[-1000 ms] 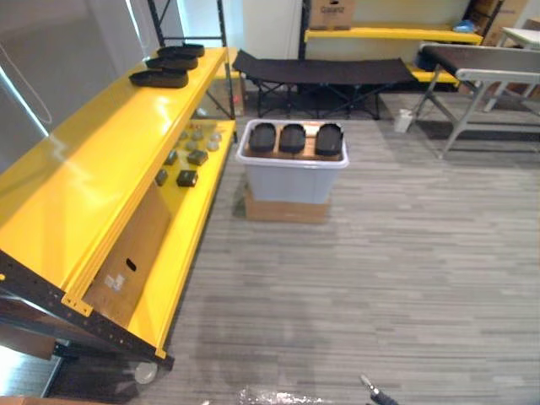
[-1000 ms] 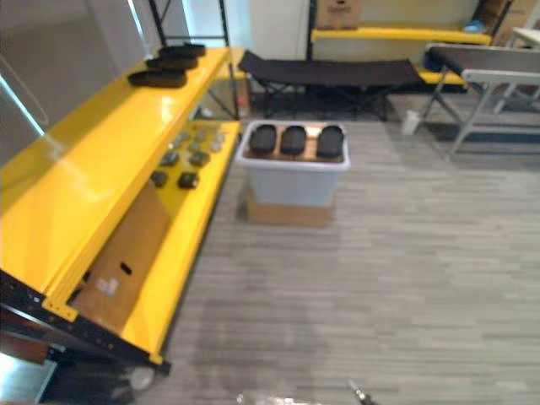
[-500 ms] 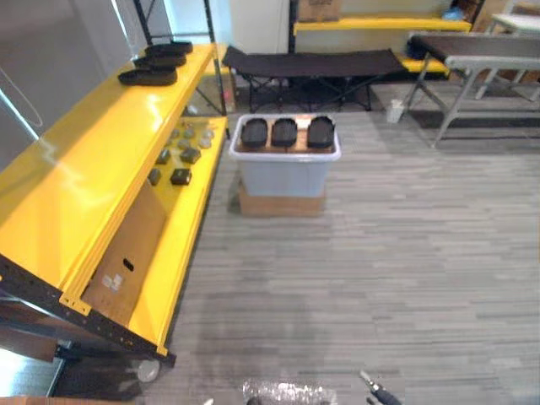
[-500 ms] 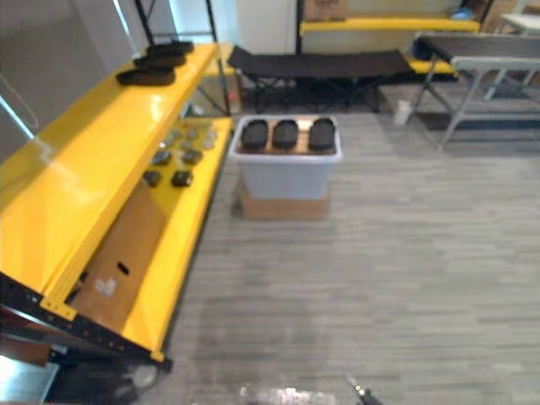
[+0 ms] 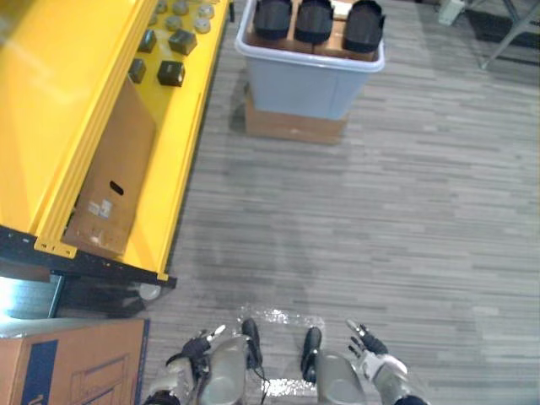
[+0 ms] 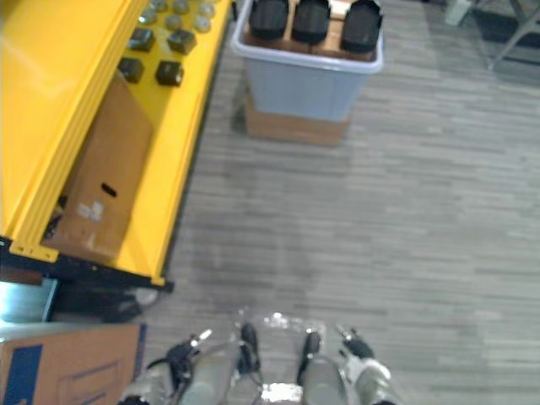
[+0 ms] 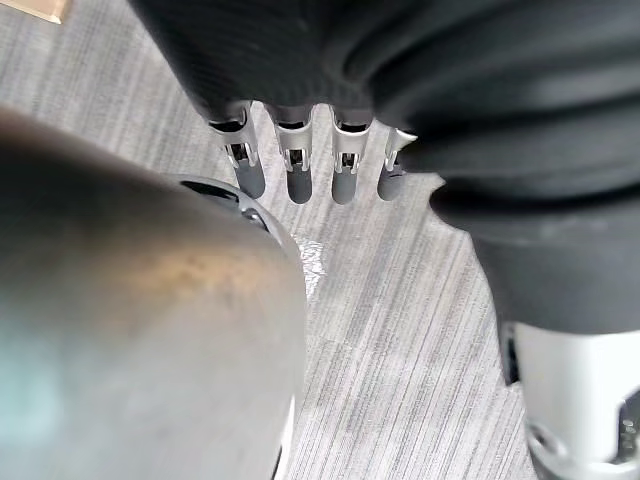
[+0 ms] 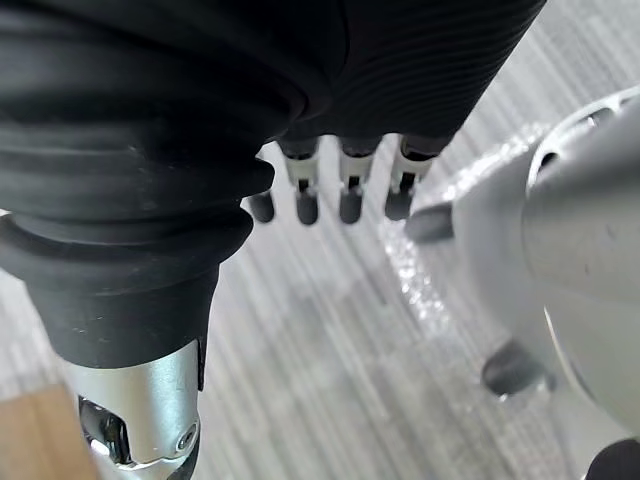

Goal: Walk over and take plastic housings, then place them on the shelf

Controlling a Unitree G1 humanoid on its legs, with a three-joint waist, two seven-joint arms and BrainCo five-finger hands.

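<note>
In the left eye view, the three black plastic housings (image 5: 314, 17) sit side by side in a grey bin (image 5: 308, 80). The bin stands on a flat cardboard box (image 5: 291, 126) on the floor (image 5: 380, 219), straight ahead of us and well apart from both hands. Each housing has its long axis running away from us, so the row spans the bin from left to right. Our left hand (image 5: 192, 350) and right hand (image 5: 369, 348) hang low at the near edge, both far from the bin. The yellow shelf (image 5: 51, 101) runs along our left side, just beside the bin.

In the right eye view the layout is the same. The bin lies a little to the right of the midpoint between our hands. We judge the right hand only slightly nearer, and the walk forward matters more than the choice of arm.

In the left wrist view, the left hand's fingers (image 7: 297, 170) hang straight over bare floor with nothing in them.

In the right wrist view, the right hand's fingers (image 8: 305, 195) are likewise extended and empty, also over floor. Both hands are slack and free, and the housings lie forward of them.
</note>
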